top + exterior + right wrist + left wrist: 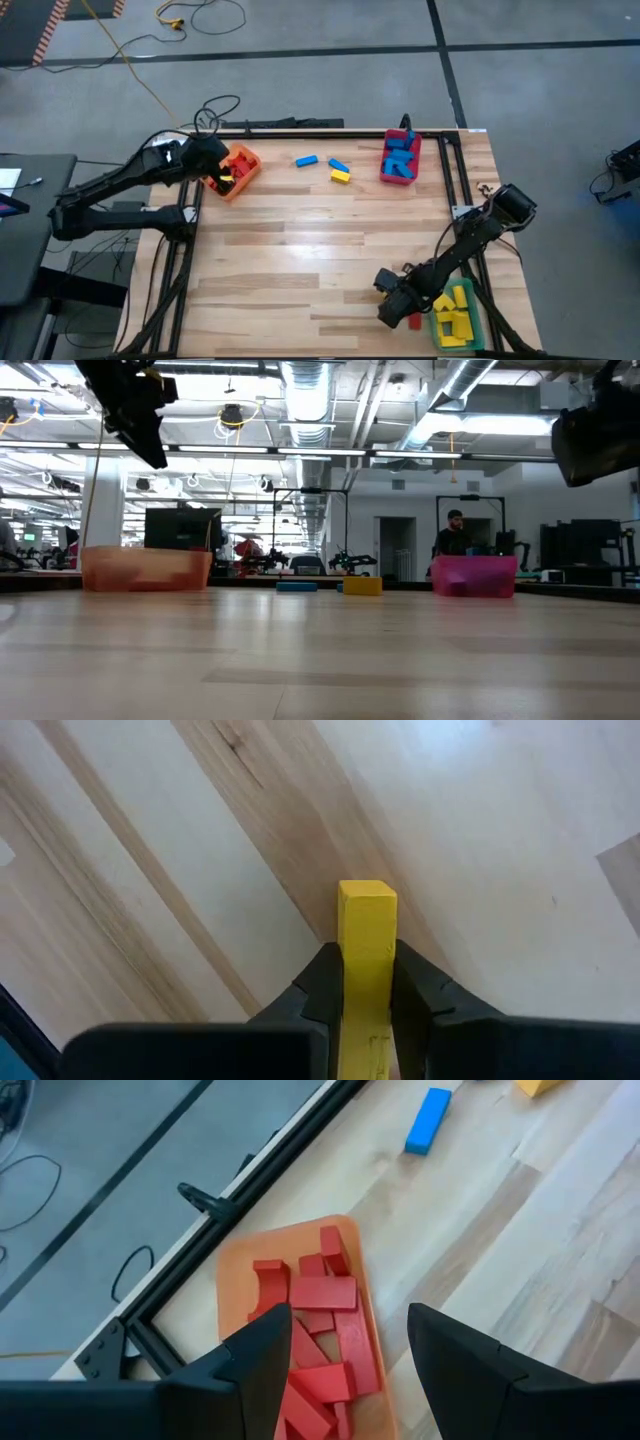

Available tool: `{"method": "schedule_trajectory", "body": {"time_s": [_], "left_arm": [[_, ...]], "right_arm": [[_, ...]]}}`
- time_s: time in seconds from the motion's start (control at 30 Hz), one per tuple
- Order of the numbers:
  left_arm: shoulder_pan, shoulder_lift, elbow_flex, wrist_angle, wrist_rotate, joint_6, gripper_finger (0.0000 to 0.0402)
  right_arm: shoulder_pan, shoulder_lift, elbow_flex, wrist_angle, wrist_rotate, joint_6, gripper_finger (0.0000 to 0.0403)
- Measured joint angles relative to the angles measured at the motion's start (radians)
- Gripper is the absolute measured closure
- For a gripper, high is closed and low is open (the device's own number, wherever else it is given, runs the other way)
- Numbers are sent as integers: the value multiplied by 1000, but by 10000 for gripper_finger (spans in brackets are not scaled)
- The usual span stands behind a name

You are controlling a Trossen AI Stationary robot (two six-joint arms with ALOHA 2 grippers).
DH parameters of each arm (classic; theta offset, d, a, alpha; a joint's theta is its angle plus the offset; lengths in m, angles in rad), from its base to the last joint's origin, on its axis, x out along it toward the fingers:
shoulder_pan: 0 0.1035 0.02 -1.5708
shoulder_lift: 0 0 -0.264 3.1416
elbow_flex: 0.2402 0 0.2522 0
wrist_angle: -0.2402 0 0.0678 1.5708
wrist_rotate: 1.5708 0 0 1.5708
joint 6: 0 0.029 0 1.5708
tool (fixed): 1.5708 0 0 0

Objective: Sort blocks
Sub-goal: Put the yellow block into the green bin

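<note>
Right arm: reaches from its base at the table's right edge diagonally toward the near right corner, wrist bent down. The right gripper (pixel 366 990) is clamped on a yellow block (pixel 367 955), the bar standing out forward between the two fingers (pixel 320 982) above bare wood. In the high view this gripper (pixel 392 297) sits just beside the green bin (pixel 478 325), which holds several yellow blocks (pixel 455 308). A small red piece (pixel 414 321) lies on the table touching or nearly touching the bin's left side; which, cannot be told.

Left arm: extends from the left edge toward the far left corner, elbow low, wrist over the orange bin (pixel 243 172). The left gripper (pixel 345 1355) hangs above that bin (pixel 300 1240) with its fingers (pixel 265 1355) apart and nothing between them. The bin holds a pile of red blocks (pixel 322 1293).

Loose on the table between the far bins: two blue blocks (pixel 306 160) (pixel 338 166) and one yellow block (pixel 341 177), the last two touching or nearly so. The red bin (pixel 401 177) at the far right holds blue blocks (pixel 400 158).
</note>
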Motion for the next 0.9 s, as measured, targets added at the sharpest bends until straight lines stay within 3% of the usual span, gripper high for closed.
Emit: {"method": "schedule_trajectory", "body": {"time_s": [0.27,0.6,0.7,0.9], "left_arm": [[-43,38,0,0,0,-21,205],[-123,97,0,18,0,-53,205],[-155,132,0,37,-1,-65,205],[-231,237,0,111,6,-59,205]], "right_arm": [[-44,-17,33,-36,12,-96,335],[-149,-188,58,-246,229,-217,335],[-202,-262,58,-313,310,-272,335],[-397,-391,58,-362,375,-474,335]]}}
